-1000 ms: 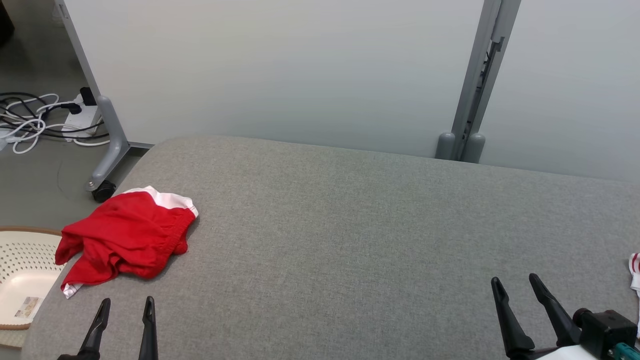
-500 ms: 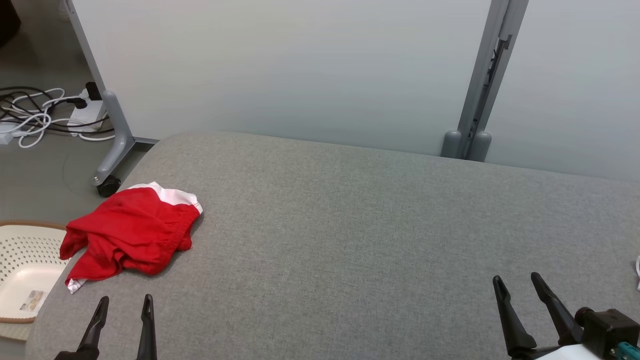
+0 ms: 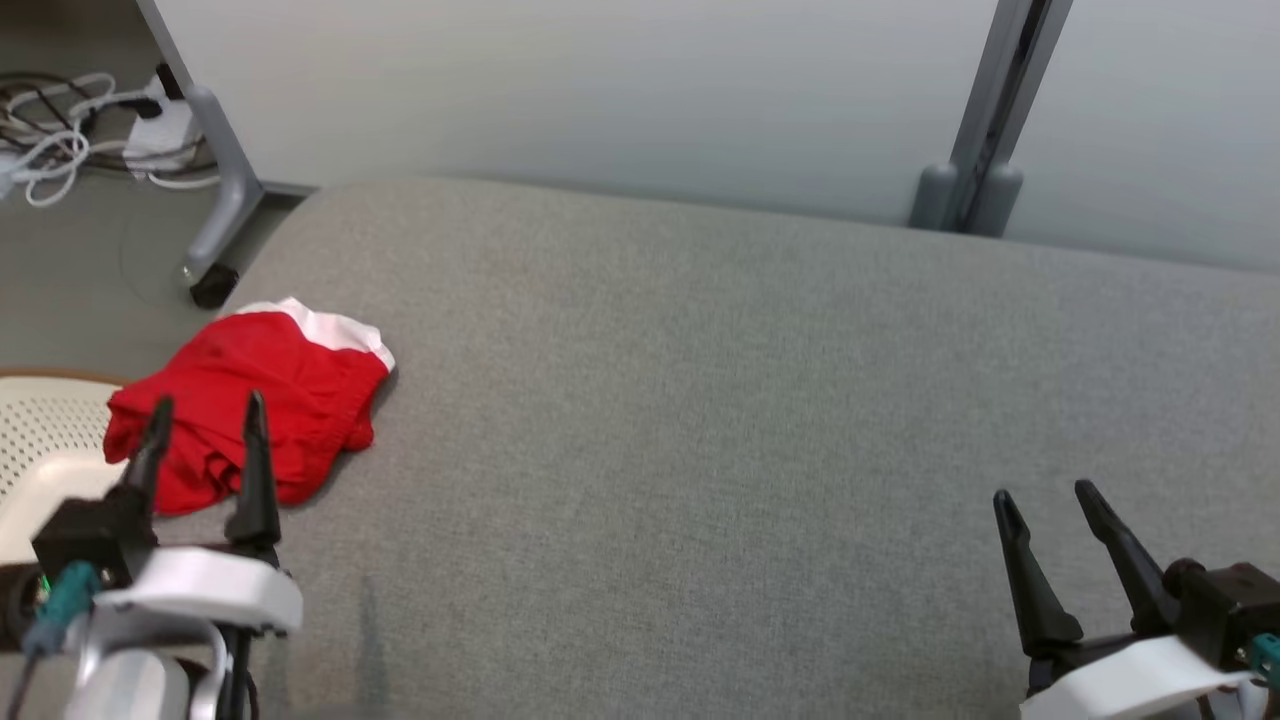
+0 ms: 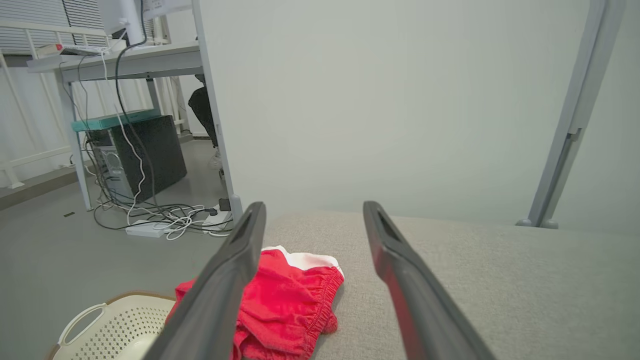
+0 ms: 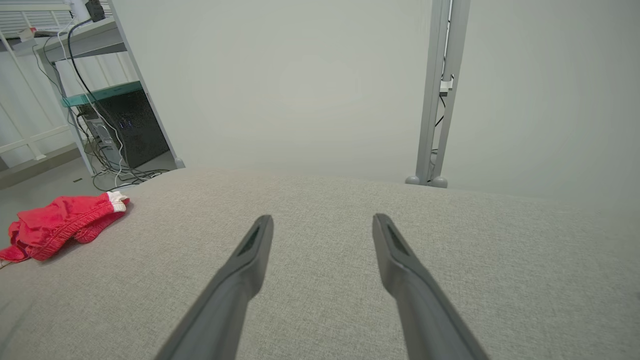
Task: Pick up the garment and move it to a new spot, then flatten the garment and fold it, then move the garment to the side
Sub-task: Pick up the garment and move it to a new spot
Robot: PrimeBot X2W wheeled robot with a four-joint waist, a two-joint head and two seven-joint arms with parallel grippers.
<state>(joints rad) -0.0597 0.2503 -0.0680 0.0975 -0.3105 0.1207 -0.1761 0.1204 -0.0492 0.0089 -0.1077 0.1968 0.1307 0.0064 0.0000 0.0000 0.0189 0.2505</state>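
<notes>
Crumpled red garment (image 3: 290, 380) at the left end of the grey worktop (image 3: 700, 400), near the edge, beside a white basket (image 3: 40, 440). Left pincer (image 3: 207, 405) aimed at it, fingers wide apart and empty, probably lined up for the first pickup. Right pincer (image 3: 1043, 492) also apart, waiting low at the right, well away, likely to leave the middle free for flattening.

A cream perforated basket (image 3: 40, 435) sits on the floor left of the grey pad (image 3: 700, 400). Cables (image 3: 45, 150) and a power strip (image 3: 160, 130) lie beyond, beside a castered leg (image 3: 225, 200).
</notes>
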